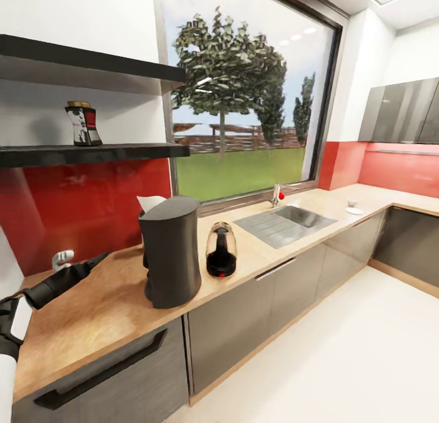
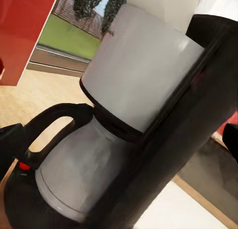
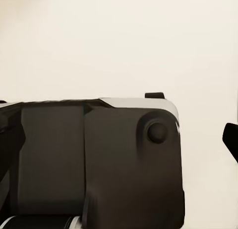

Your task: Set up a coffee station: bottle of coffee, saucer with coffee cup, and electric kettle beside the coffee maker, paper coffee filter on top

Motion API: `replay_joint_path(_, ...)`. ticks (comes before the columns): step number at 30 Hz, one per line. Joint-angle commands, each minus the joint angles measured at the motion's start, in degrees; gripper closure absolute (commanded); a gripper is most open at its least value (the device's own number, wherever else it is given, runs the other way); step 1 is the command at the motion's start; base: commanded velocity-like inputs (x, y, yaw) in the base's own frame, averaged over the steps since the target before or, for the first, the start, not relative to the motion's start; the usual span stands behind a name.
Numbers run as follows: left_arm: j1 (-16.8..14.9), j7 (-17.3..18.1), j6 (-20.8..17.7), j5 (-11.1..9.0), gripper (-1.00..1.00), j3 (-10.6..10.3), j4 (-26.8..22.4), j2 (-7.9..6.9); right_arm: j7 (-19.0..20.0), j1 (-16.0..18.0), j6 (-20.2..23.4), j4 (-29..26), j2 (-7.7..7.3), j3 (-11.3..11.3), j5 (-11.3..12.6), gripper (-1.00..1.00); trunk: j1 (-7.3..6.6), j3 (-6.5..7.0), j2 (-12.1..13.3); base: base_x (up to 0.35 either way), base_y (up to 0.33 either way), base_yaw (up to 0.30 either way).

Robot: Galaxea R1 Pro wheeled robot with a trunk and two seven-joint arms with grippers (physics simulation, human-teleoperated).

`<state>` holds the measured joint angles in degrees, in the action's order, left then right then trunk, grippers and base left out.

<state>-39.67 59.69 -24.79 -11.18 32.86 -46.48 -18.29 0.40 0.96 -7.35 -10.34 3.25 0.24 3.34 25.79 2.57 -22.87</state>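
Observation:
The dark-grey coffee maker (image 1: 172, 252) stands on the light wood countertop (image 1: 103, 307), with the clear electric kettle (image 1: 221, 250) right beside it on the sink side. A white paper coffee filter (image 1: 149, 202) pokes up at the far left edge of its slanted top. The bottle of coffee (image 1: 83, 124) stands on the lower black kitchen shelf (image 1: 122, 151). Far along the counter, the small coffee cup (image 1: 352, 202) sits just behind the saucer (image 1: 354, 211). My left gripper (image 1: 99, 259) hovers over the counter left of the coffee maker (image 2: 144, 75), fingers apart and empty. My right gripper (image 3: 119, 140) is open over pale floor.
A steel sink (image 1: 286, 223) with a faucet (image 1: 277, 194) is set into the counter under the window. A small white fitting (image 1: 63, 258) sits at the red backsplash near my left arm. An upper black shelf (image 1: 91, 61) overhangs the lower one. Open floor lies to the right.

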Motion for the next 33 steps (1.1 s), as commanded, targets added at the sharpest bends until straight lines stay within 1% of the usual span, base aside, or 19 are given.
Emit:
replay_joint_path(1, -0.01, 0.16, -0.52, -0.19, -1.00, 0.11, 0.05, 0.02, 0.04, 0.01, -0.21, 0.05, 0.00, 0.06, 0.35, -1.00, 0.00, -0.01, -0.05, -0.250, -0.167, 0.263)
replay_joint_path(5, 0.03, 0.14, -0.48, -0.15, -1.00, 0.26, 0.07, 0.00, 0.04, 0.01, -0.23, 0.05, 0.00, 0.09, 0.32, -1.00, 0.00, 0.04, -0.05, -0.261, -0.103, 0.168)
replay_joint_path(10, 0.03, 0.09, -0.35, -0.16, -1.00, -0.12, 0.07, 0.11, 0.04, 0.00, -0.29, 0.04, -0.17, 0.02, 0.27, -1.00, 0.00, 0.04, -0.05, -0.011, -0.002, 0.022)
replay_joint_path(12, 0.03, 0.08, -0.35, -0.16, -1.00, -0.21, 0.07, 0.16, 0.04, 0.00, -0.30, 0.03, -0.60, 0.02, 0.27, -1.00, 0.00, 0.04, -0.05, 0.000, 0.000, 0.156)
replay_joint_path(15, 0.03, 0.13, -0.34, -0.16, -1.00, -0.27, 0.06, 0.25, 0.04, 0.01, -0.30, 0.04, -0.87, 0.02, 0.28, -1.00, 0.00, 0.04, -0.05, 0.000, 0.000, 0.217)
replay_joint_path(20, 0.03, 0.12, -0.14, -0.16, -1.00, -0.55, -0.05, 0.39, 0.04, 0.01, -0.30, 0.05, -0.95, 0.02, 0.32, -1.00, 0.00, 0.04, -0.05, 0.000, -0.015, 0.242)
replay_joint_path(26, 0.03, -0.15, -0.08, -0.16, -1.00, -1.13, -0.04, 0.49, 0.04, 0.01, -0.26, 0.05, -0.96, 0.02, 0.28, -1.00, 0.00, 0.04, -0.05, 0.000, -0.142, 0.245)
replay_joint_path(33, 0.03, -0.30, -0.08, -0.17, -1.00, -1.00, 0.06, 0.69, 0.04, 0.01, -0.29, 0.05, -0.96, 0.02, 0.28, -1.00, 0.00, 0.04, -0.05, 0.000, -0.069, 0.061)
